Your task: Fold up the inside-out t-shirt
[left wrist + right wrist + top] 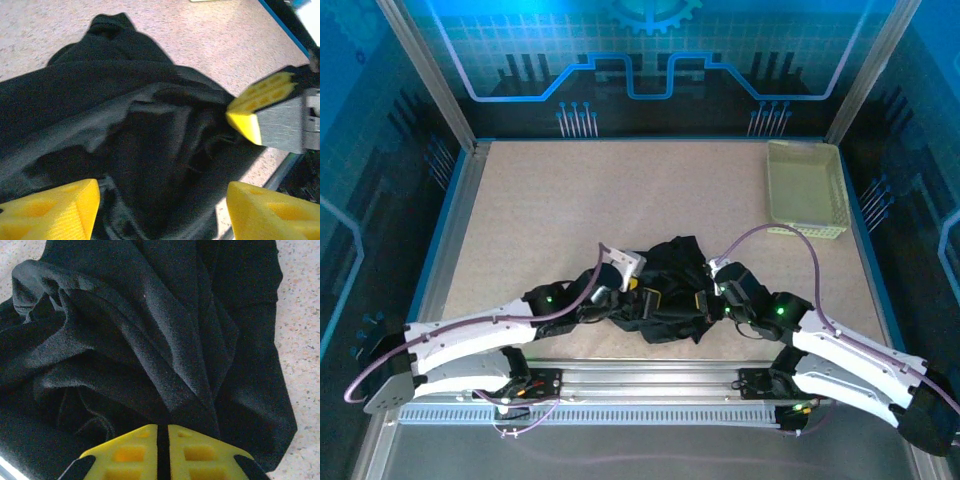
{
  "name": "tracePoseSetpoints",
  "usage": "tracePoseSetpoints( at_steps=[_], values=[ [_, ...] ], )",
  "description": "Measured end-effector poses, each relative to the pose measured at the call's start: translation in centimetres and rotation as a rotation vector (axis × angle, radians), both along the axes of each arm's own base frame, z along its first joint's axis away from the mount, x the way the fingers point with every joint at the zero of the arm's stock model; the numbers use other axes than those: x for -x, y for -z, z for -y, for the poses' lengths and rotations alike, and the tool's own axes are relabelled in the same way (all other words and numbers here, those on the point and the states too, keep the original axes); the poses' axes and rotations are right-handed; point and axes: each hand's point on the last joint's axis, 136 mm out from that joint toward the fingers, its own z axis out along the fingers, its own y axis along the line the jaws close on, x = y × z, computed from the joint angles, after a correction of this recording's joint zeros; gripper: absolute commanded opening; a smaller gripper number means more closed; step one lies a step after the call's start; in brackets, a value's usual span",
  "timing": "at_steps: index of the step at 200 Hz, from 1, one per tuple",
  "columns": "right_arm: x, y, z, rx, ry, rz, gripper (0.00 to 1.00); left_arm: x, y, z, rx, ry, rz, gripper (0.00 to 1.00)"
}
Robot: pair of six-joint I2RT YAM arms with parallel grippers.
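The inside-out t-shirt (672,285) lies as a crumpled black heap near the table's front edge, between my two arms. My left gripper (642,292) hangs at the heap's left side. In the left wrist view its yellow fingers (50,212) stand wide apart, open, with the black cloth (125,115) spread below the gap (162,200). My right gripper (705,298) is at the heap's right side. In the right wrist view its yellow jaws (162,432) are almost together, shut on a fold of the cloth (150,330). One right finger (260,97) also shows in the left wrist view.
A pale yellow-green basket (807,190) stands at the back right corner. Speckled beige tabletop (570,200) stretches behind and to both sides of the heap. A metal rail (640,382) runs along the near edge, and blue walls enclose the table.
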Motion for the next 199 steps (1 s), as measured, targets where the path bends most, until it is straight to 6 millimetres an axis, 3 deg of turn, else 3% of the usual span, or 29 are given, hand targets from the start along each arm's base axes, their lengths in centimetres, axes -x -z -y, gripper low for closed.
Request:
tracePoseSetpoints(
  at_steps=[28, 89, 130, 199],
  values=[
    [0.0, -0.1, 0.1, 0.008, 0.004, 0.011, 0.17, 0.0, 0.0, 1.5, -0.076, 0.032, 0.027, 0.61],
    [0.0, 0.0, 0.1, 0.024, 0.004, 0.019, 0.17, -1.1, 4.8, 4.2, -0.328, 0.074, -0.021, 0.52],
    [0.1, 0.0, 0.1, 0.024, 0.010, 0.019, 0.18, -1.7, 6.9, 3.9, -0.424, 0.057, -0.039, 0.33],
    [0.7, 1.9, 0.4, 0.081, 0.004, -0.006, 0.22, -2.5, 6.7, 3.3, -0.436, -0.004, -0.016, 0.03]
  ],
)
